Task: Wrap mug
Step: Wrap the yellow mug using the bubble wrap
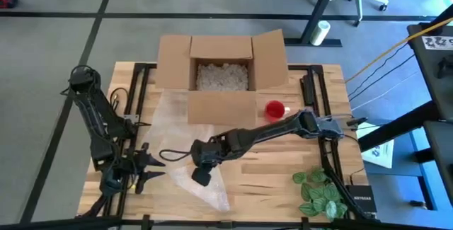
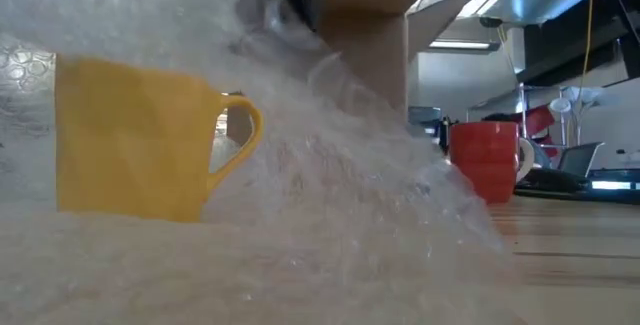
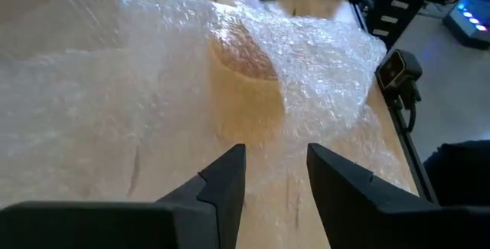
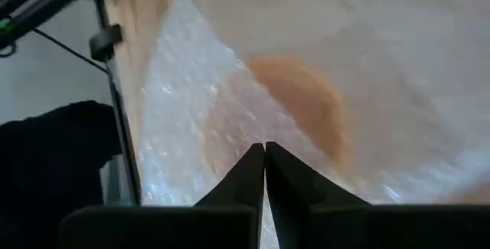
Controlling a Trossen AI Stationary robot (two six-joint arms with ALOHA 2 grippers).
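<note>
A yellow mug [image 2: 140, 140] stands upright on its base on the wooden table, with a sheet of clear bubble wrap [image 2: 340, 175] draped over it. It shows through the wrap as a yellowish shape [image 3: 245, 88]. In the high view the mug is hidden under the wrap [image 1: 177, 120] and my right gripper [image 1: 200, 176]. That gripper [image 4: 265, 157] is over the mug and shut on the wrap. My left gripper [image 3: 276, 172] is open, level at the table's near left [image 1: 150, 165], pointing at the covered mug without touching it. My right gripper pinches the bubble wrap [image 4: 264, 135] between its two shut fingers, coming from above and slanting down. Whether it has an edge or a fold, I cannot tell. The held part is raised [image 2: 300, 35], and the sheet slopes down from there over the mug onto the table.
A red mug [image 1: 274, 109] stands to the right of the wrap, in front of an open cardboard box [image 1: 223, 67] filled with packing peanuts at the table's far side. A green leafy plant [image 1: 320, 191] lies at the near right corner.
</note>
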